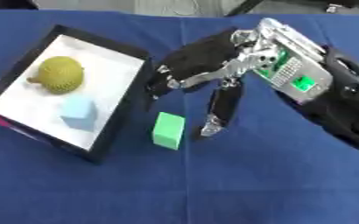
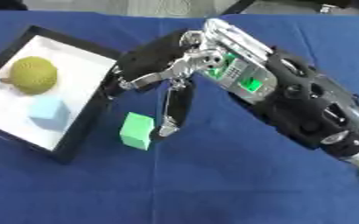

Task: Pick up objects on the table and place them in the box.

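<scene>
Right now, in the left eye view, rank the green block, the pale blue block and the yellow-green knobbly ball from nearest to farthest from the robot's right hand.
1. Green block: on the blue cloth, just left of the right hand's fingertips.
2. Pale blue block: inside the black-rimmed box, near end.
3. Yellow-green knobbly ball: inside the box, far left.

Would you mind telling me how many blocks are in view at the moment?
2. A light blue block lies inside the box, beside a yellow-green ball. A green block sits on the blue cloth, just outside the box, beside the right hand's fingertips. None appears hidden.
</scene>
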Tool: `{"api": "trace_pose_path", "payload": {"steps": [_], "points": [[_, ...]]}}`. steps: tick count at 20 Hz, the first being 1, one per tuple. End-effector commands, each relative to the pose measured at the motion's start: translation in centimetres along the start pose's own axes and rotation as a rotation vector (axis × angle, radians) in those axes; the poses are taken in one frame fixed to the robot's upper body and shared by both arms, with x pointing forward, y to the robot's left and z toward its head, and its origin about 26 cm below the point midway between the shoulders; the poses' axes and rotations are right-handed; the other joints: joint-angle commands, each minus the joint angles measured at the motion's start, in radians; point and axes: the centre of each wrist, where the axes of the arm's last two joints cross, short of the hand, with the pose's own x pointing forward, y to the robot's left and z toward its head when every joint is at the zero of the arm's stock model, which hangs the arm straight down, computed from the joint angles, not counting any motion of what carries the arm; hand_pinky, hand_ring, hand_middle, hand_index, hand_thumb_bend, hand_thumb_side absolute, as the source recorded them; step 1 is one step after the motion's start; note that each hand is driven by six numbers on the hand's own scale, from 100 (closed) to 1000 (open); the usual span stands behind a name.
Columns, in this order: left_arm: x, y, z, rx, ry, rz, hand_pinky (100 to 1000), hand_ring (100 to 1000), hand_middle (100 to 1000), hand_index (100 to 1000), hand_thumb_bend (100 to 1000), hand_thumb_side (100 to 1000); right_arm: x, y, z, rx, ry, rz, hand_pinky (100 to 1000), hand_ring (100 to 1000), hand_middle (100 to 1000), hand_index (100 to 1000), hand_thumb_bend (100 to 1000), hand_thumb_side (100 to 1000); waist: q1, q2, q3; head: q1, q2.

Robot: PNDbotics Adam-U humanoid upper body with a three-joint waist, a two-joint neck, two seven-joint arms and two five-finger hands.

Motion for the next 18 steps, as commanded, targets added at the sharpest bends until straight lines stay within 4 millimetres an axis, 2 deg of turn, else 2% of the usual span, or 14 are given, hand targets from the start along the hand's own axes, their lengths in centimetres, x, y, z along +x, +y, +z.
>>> {"api": "trace_pose_path", "payload": {"steps": [1,18], "points": [[0.7,0.2,-0.6,0.004,-0.030,0.005,687,787,845,861,562,586,-0.3,-0.7,0.1,0.002,0.001,0.042,913,889,796,843,450,186,0.002,0.003,0.005,-0.003,-0.015],[0.7,0.1,-0.5,0.009,-0.022,0.016,690,788,845,860,556,588,-1.7,0.3,-1.0,0.091,-0.014,0.093,914,890,798,839,433,143,0.004,0.023,0.012,-0.006,-0.025]]}}
